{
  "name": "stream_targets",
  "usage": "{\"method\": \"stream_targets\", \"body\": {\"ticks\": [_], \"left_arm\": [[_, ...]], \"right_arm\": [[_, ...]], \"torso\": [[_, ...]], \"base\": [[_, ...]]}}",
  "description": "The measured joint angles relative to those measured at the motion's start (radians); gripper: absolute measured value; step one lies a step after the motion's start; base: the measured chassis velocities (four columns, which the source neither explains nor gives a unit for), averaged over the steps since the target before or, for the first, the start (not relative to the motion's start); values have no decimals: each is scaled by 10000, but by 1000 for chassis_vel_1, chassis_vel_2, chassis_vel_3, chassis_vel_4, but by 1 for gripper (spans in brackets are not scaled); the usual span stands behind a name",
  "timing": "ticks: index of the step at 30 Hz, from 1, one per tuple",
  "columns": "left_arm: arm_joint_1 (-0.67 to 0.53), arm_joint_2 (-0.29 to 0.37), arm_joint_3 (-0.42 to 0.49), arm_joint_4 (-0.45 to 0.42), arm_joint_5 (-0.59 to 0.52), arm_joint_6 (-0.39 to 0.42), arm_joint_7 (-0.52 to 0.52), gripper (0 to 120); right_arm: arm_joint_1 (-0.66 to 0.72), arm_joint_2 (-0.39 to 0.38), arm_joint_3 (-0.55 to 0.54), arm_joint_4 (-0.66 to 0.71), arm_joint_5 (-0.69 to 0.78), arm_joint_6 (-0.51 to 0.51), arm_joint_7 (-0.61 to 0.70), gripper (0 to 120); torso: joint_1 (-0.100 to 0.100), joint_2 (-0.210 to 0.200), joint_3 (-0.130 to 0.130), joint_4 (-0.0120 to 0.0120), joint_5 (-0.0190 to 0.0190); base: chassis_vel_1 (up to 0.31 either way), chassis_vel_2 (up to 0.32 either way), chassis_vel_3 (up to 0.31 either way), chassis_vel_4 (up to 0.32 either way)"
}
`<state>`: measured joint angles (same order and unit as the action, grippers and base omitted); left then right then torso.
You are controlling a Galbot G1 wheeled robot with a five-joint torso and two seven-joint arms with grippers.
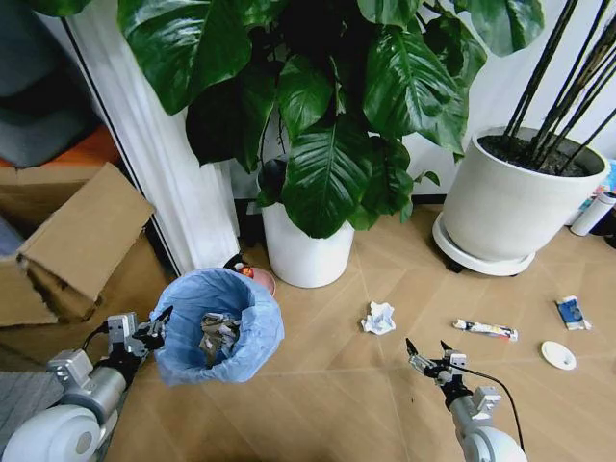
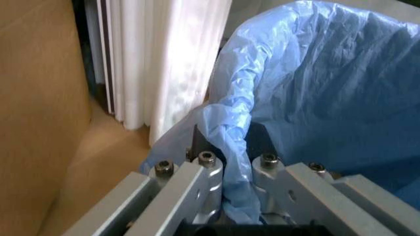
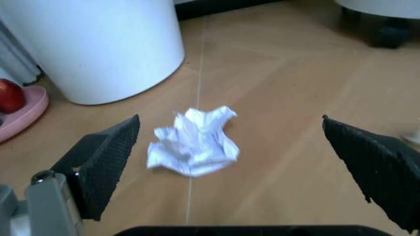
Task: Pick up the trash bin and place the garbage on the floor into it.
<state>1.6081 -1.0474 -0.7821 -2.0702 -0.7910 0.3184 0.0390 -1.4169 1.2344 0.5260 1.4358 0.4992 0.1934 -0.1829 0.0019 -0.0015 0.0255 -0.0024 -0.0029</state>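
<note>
The left gripper (image 2: 233, 169) is clamped on the rim of the small round dark trash bin lined with crinkled light-blue plastic (image 1: 219, 324), the bag fold pinched between its fingers (image 2: 200, 172). The bin is held at the near left, its mouth opening upward and tipped slightly toward the right; crumpled litter is seen inside.

The right gripper (image 1: 429, 354) hangs at the near right with its black fingers (image 3: 105, 160) spread wide and nothing between them. From the wrist, the crumpled white paper wad (image 1: 379, 318) lies on the light tan chevron wood floor (image 1: 337, 385) just ahead, between the finger lines.

The wad has no clear long axis; any approach angle is judged workable. For a sound pick, the fingers should be lowered to straddle the wad evenly and closed low, near the floor.

Farther right lie a flat white tube (image 1: 486, 330), long axis left to right, a white disc (image 1: 557, 355) and a blue-white packet (image 1: 571, 312).
</note>
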Motion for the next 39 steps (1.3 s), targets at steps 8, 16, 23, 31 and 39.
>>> {"method": "stream_targets", "body": {"ticks": [8, 16, 23, 31, 39], "left_arm": [[-2, 26, -40, 33, -32, 12, -18, 0], [64, 17, -126, 5, -58, 45, -64, 0], [114, -16, -189, -82, -66, 53, -76, 0], [128, -48, -222, -72, -76, 62, -89, 0], [128, -29, -257, -47, -143, 71, -101, 0]], "right_arm": [[529, 1, -477, -811, -825, 253, -220, 100], [1105, 59, -949, -1714, -1448, 200, -396, 100], [1856, 222, -1237, -2490, -1875, 212, -316, 100], [2835, 396, -1655, -3491, -2054, 220, -201, 100], [3522, 692, -1782, -4439, -2111, 219, -240, 95]], "torso": [[1, 0, 1, 1, -2], [-2, 0, -2, 1, -3], [-1, 0, -1, 1, -2], [-1, 0, 0, 1, -3], [-1, 0, 0, 2, -2]], "base": [[-97, 99, 105, -101], [7, -19, -13, 7], [0, 0, 0, 0], [0, 0, 0, 0], [0, 0, 0, 0]]}}
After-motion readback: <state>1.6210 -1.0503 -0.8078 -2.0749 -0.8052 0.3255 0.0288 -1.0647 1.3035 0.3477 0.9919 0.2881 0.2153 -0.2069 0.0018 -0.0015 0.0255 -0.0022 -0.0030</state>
